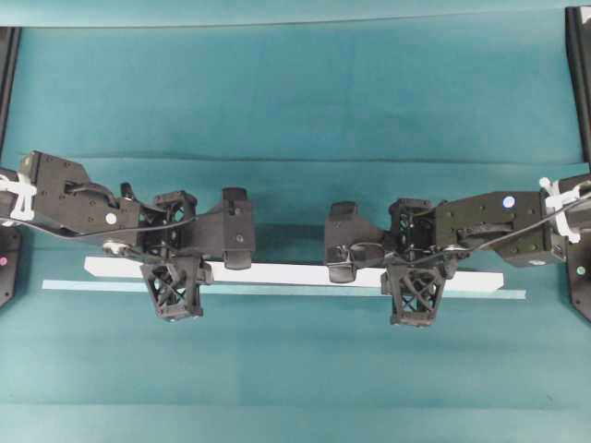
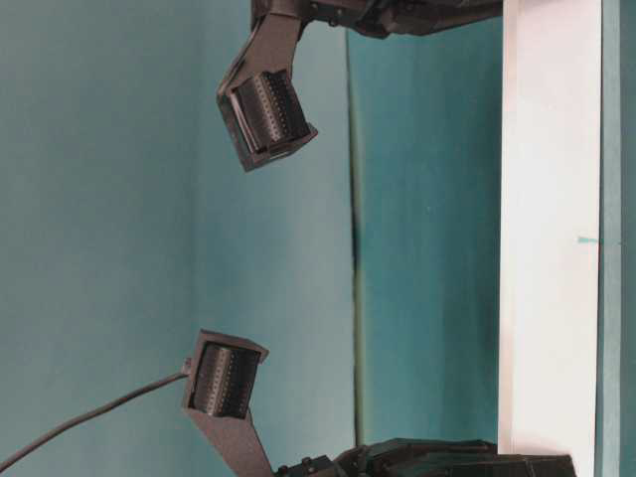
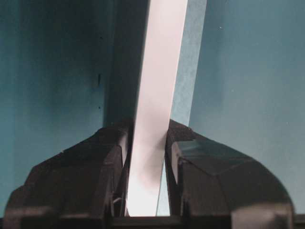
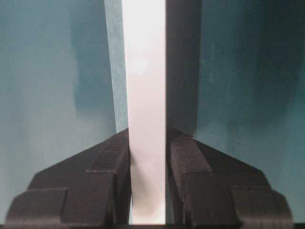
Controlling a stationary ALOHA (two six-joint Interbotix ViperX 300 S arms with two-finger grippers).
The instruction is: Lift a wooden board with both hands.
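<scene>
The wooden board is a long white plank lying left to right across the teal table. My left gripper is shut across it near its left end. My right gripper is shut across it near its right end. In the left wrist view the board runs up between the black fingers of the gripper. In the right wrist view the board sits squeezed in the gripper. A dark shadow runs beside the board in both wrist views. The board also shows in the table-level view.
A thinner pale teal strip lies just in front of and under the board, sticking out past both of its ends, and shows in the wrist views. Black frame posts stand at the far corners.
</scene>
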